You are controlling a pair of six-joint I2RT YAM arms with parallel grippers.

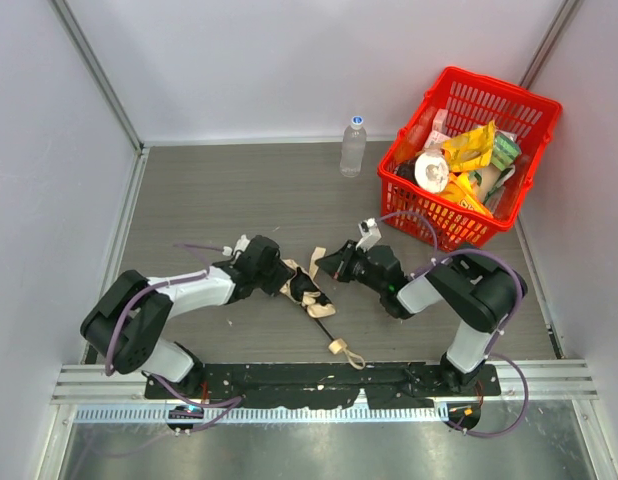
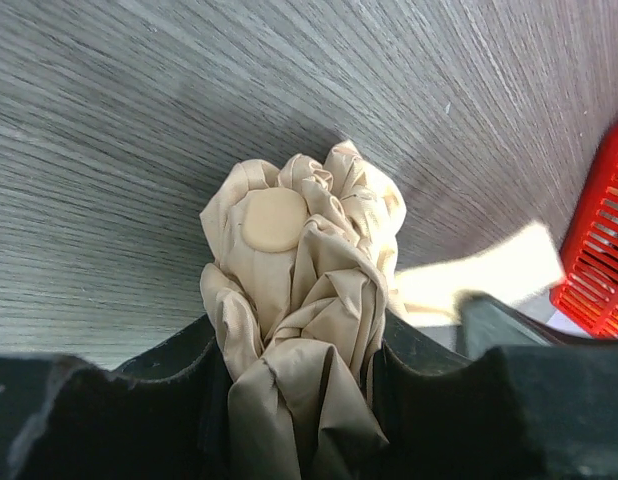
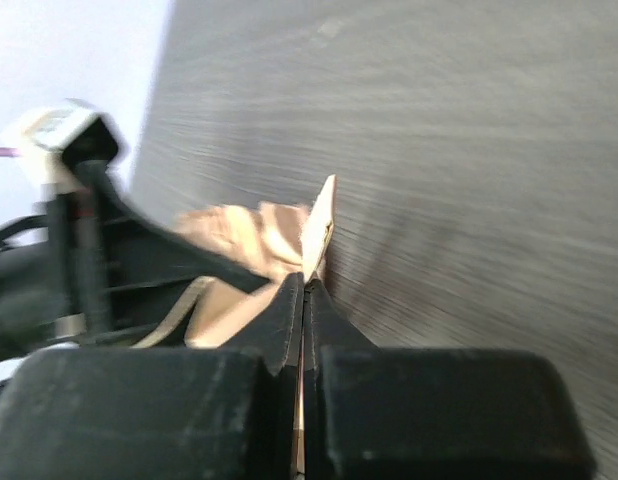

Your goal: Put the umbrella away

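Two arms meet low over the grey wood-grain surface (image 1: 239, 190). On the left, the left jaws are clenched around the bunched canopy of the compact cream-beige fabric umbrella (image 2: 299, 260), which lies on the surface between the arms. Its thin black metal shaft (image 1: 324, 325) runs toward the near edge and ends in the small beige looped handle (image 1: 337, 347). Just to the right, the right jaws are pinched tight on the flat beige fabric strap (image 3: 319, 225), whose free end sticks up past the tips. The step in hand looks like winding that strap around the folds. It should go best with a firm left grip so the bundle cannot twist, and with the strap drawn taut and led close round the fabric to trap loose pleats. Far right, the red plastic mesh basket (image 1: 529, 110) stands well apart.
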